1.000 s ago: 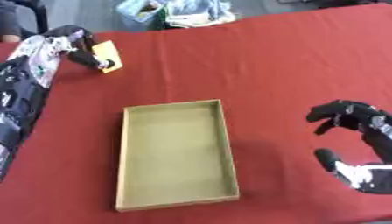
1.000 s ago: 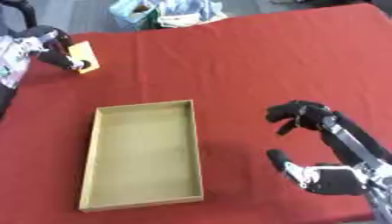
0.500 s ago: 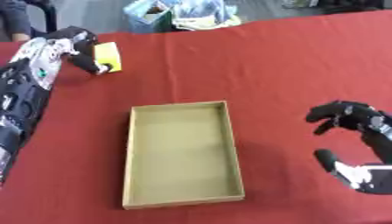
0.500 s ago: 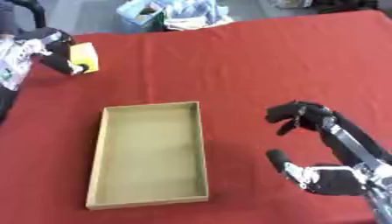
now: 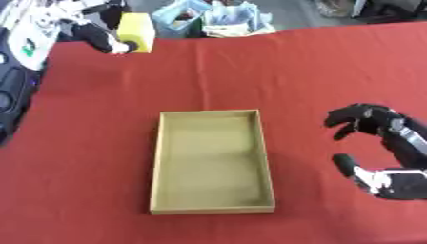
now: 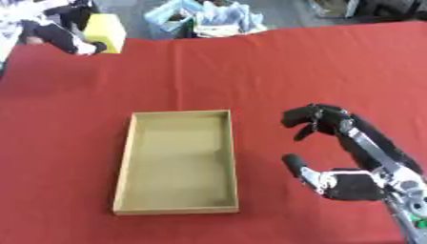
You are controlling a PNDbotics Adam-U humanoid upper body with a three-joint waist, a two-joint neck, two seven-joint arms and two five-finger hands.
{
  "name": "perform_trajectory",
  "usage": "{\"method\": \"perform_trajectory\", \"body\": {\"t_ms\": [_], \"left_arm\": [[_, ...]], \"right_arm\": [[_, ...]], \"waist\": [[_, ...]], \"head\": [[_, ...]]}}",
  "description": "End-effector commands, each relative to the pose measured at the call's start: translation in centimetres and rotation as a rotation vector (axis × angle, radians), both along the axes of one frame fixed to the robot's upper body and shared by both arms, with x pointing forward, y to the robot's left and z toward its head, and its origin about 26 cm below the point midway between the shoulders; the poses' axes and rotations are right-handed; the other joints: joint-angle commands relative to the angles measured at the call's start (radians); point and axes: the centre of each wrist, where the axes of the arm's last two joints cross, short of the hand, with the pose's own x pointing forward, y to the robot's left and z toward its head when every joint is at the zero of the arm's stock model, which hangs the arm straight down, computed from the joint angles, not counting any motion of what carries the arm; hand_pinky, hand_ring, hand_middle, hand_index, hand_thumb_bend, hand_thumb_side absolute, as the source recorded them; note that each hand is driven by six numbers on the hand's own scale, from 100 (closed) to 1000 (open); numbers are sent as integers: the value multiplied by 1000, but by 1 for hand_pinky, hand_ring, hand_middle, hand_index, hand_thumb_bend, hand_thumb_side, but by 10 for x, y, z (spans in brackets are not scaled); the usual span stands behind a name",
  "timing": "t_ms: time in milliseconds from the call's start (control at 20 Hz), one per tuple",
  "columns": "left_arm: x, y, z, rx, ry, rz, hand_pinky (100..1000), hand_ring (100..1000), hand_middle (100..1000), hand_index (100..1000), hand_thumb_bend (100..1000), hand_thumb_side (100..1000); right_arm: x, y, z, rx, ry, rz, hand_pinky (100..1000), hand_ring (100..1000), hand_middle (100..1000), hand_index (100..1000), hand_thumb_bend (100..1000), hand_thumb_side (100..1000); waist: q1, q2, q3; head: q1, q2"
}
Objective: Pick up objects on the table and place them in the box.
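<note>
The left hand (image 5: 100,35) pinches a yellow block (image 5: 137,31) between curled fingers (image 5: 123,46), at the far left corner of the red bench (image 5: 317,71), well apart from the box (image 5: 212,161). The right hand (image 6: 350,157) hovers beside the box, fingers half curled and spread, holding nothing.
</note>
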Motion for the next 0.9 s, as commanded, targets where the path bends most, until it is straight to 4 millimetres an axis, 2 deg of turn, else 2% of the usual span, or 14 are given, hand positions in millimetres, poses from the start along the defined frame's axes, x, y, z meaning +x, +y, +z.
{"method": "perform_trajectory", "body": {"t_ms": [50,250,450,700,750,800,900], "left_arm": [[-18,-24,23,45,-38,-144,638,518,441,518,247,295],[-36,-63,21,114,-7,-308,638,523,447,524,245,306],[-53,-92,13,174,34,-417,640,532,459,538,245,316],[-55,-105,-11,228,96,-438,641,541,471,551,261,328],[-54,-105,-18,236,111,-437,642,543,473,554,269,333],[-53,-106,-23,243,122,-437,642,546,477,557,281,339],[-51,-108,-33,258,142,-437,644,550,481,561,292,345]], "right_arm": [[0,-1,6,-10,-23,2,625,763,710,838,272,377],[1,0,7,-11,-23,10,625,763,711,838,272,377],[1,2,7,-13,-20,21,625,763,710,837,272,377],[0,6,5,-19,-9,50,624,763,710,836,273,376],[0,7,5,-20,-6,57,624,763,709,836,301,362],[0,8,5,-23,-4,64,624,763,710,836,273,376],[0,11,4,-30,3,80,625,764,711,836,273,376]], "waist": [[-1,-23,2],[-1,-25,-3],[-2,-27,-4],[-5,-29,-1],[-5,-29,0],[-6,-29,0],[-7,-28,0]], "head": [[-9,3],[-13,0],[-18,-1],[-29,-5],[-31,-6],[-32,-7],[-34,-8]]}}
